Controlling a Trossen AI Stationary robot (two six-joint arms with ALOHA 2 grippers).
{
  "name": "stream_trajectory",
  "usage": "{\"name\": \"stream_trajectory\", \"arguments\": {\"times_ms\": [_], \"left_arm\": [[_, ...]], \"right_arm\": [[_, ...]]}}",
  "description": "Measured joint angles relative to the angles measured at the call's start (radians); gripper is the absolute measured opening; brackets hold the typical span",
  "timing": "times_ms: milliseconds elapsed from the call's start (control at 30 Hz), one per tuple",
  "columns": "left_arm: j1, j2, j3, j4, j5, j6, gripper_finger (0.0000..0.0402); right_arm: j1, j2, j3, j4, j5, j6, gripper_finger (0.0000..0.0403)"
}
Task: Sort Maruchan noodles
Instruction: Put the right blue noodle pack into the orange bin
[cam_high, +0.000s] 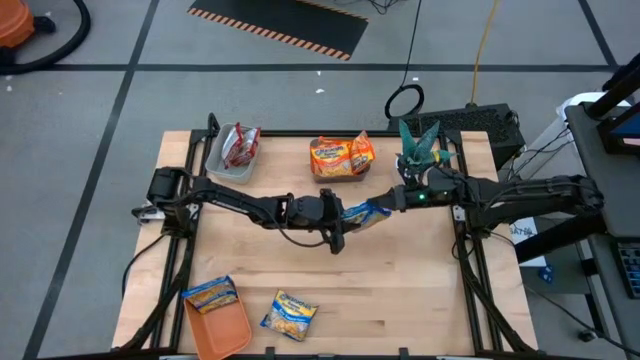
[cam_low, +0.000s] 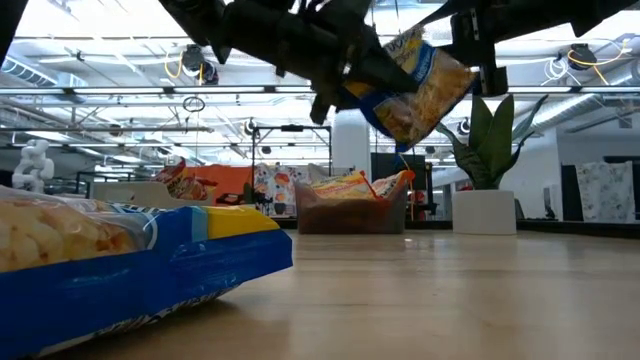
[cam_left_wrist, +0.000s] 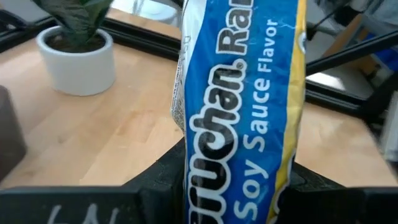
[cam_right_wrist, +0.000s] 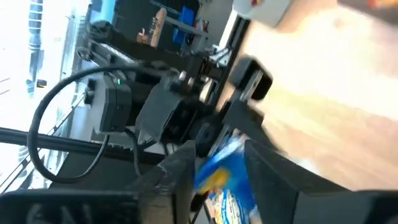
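Observation:
A blue-and-yellow noodle packet (cam_high: 366, 212) hangs in the air over the middle of the table, between my two grippers. My left gripper (cam_high: 345, 212) comes from the table's left and is shut on the packet (cam_left_wrist: 242, 106). My right gripper (cam_high: 392, 203) comes from the right and is open, with the packet's other end (cam_right_wrist: 227, 177) between its fingers. A second blue packet (cam_high: 210, 293) lies in the orange tray (cam_high: 225, 335). A third (cam_high: 290, 315) lies flat on the table beside it. My left gripper pinches the packet's near end (cam_left_wrist: 239, 186) between its two fingers, one finger (cam_left_wrist: 163, 180) at each long side. The fingers reach in about level from the table's left. The packet sticks out ahead of them, tilted and clear of the table (cam_low: 415, 85). My right gripper has a finger (cam_right_wrist: 177, 168) close on either side of the packet's other end; I cannot tell whether they touch it.
A grey bin (cam_high: 222, 160) with red packets stands at the far left. A dark bin with orange packets (cam_high: 340, 158) stands at the far middle. A potted green plant (cam_high: 420, 145) stands at the far right, close to my right arm. Bare wood lies at the near right.

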Motion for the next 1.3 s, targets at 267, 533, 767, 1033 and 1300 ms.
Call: {"name": "stream_trajectory", "arguments": {"times_ms": [267, 533, 767, 1033, 1300], "left_arm": [[-0.028, -0.080, 0.001, -0.126, 0.017, -0.005, 0.0131], [-0.100, -0.286, 0.001, -0.443, 0.012, -0.075, 0.0131], [-0.209, -0.480, 0.001, -0.699, 0.001, -0.295, 0.0131], [-0.434, -0.567, 0.001, -0.924, 0.019, -0.525, 0.0131], [-0.638, -0.566, 0.001, -1.010, 0.047, -0.791, 0.0131]], "right_arm": [[-0.109, -0.081, 0.000, 0.007, -0.127, -0.123, 0.0152], [-0.195, -0.158, -0.001, -0.017, -0.411, -0.198, 0.0147], [-0.195, -0.167, -0.001, -0.042, -0.471, -0.245, 0.0146], [-0.195, -0.164, -0.001, -0.078, -0.467, -0.288, 0.0146], [-0.195, -0.164, -0.001, -0.087, -0.301, -0.181, 0.0146]]}}
